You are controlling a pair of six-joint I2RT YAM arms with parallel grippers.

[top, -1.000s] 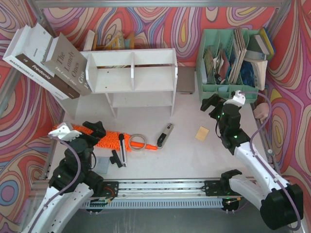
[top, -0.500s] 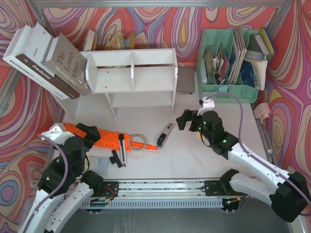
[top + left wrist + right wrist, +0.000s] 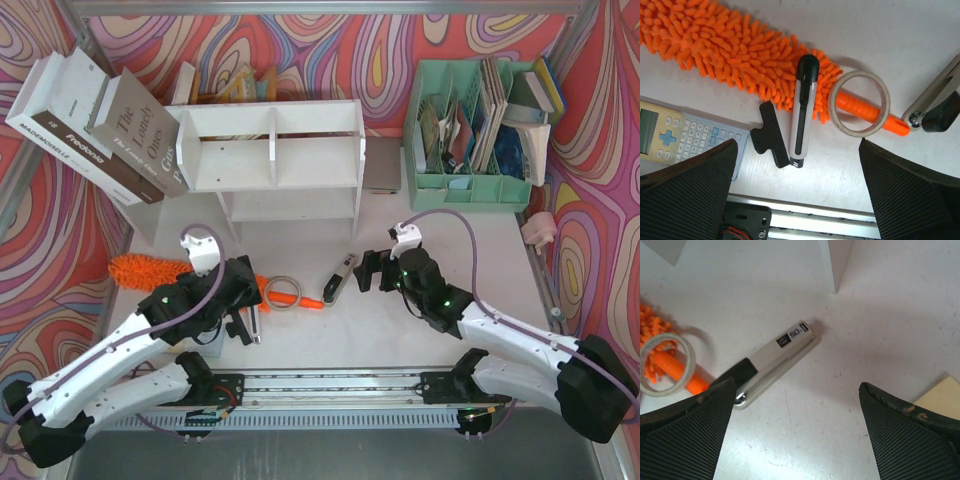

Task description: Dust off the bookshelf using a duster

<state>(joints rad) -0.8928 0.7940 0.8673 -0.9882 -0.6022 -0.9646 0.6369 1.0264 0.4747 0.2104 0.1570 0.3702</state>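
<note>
**Left gripper (image 3: 243, 287) and right gripper (image 3: 370, 270) drawn in on the duster (image 3: 138, 270), both spread wide and empty**

Top view. Left gripper swung in from the left edge of the table (image 3: 330, 335) within the last second, now hanging over the duster's middle, at the junction of fluff and handle. Right gripper pulled back from the green organiser (image 3: 470, 170) to a spot just beside the stapler (image 3: 340, 278), near the handle's tip. Duster itself unmoved, flat on the table in front of the bookshelf (image 3: 270, 150) and apart from it. Judged: reach under way, pick-up not yet made, no dusting begun. Counted: one duster, one bookshelf, one organiser, three big books (image 3: 130, 135) leaning at the shelf's left end.

Left wrist view. Fingers (image 3: 685, 190) far apart, nothing between them. Below them: orange fluff (image 3: 730, 55) across the upper left, and one tape ring (image 3: 861, 103) lying over the orange handle. Also one pen-shaped black-and-white tool (image 3: 802, 110) resting against the fluff's edge, one black clip (image 3: 767, 135) just beside it, one calculator (image 3: 685, 135). Judged: ring and tool likely to shift with any lift.

Right wrist view. Fingers (image 3: 915, 435) equally wide, empty. One stapler (image 3: 772, 362) centred below; ring and handle at the left edge; one bookshelf foot (image 3: 837, 260) at the top; one corner of a yellow pad (image 3: 942, 392) at the right.
</note>
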